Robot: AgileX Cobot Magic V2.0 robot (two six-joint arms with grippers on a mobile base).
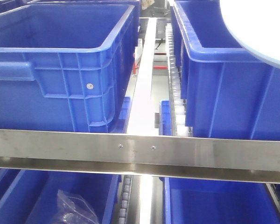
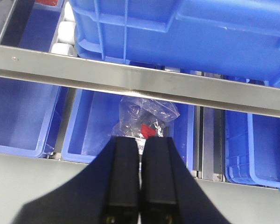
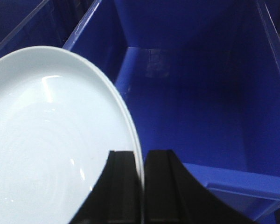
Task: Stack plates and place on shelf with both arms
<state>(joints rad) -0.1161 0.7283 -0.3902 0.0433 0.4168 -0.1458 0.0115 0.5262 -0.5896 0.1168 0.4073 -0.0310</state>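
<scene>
Up front, a brushed steel shelf rail (image 1: pixel 140 151) is running across the rack, with a white roller lane (image 1: pixel 144 79) leaving a narrow gap between a ribbed blue crate (image 1: pixel 60 65) on the left and a second blue bin (image 1: pixel 224 79) on the right. Below the rail, a crinkled clear plastic bag (image 2: pixel 147 116) is lying in a lower blue tray (image 2: pixel 102 126). The left gripper (image 2: pixel 140 186) is hovering in front of it, its black fingers pressed together and holding nothing. The right gripper (image 3: pixel 142 186) is pinching the thin upturned rim of a glossy, pale, faintly ringed plate (image 3: pixel 51 140), tilted over the second bin's open, smooth-walled hollow.
</scene>
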